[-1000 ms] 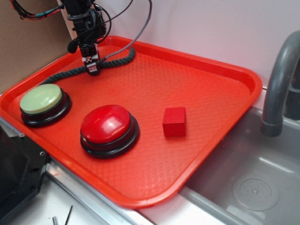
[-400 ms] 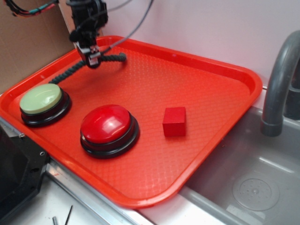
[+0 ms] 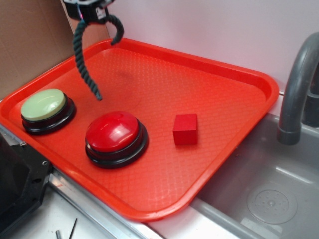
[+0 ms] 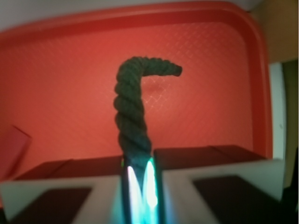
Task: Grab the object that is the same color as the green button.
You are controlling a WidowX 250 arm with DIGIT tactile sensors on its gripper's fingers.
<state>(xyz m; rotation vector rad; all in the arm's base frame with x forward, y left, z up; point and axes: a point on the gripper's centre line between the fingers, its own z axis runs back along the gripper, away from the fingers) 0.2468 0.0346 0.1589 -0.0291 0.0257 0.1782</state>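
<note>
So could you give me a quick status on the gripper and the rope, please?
Gripper shut on rope. Rope hanging clear above tray, both ends dangling. Green button untouched. Nothing in the way.

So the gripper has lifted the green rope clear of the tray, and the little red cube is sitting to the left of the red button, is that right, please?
Not quite: the red cube sits to the right of the red button, as the exterior view shows. The rest holds: the gripper holds the green rope, which hangs above the tray.
</note>
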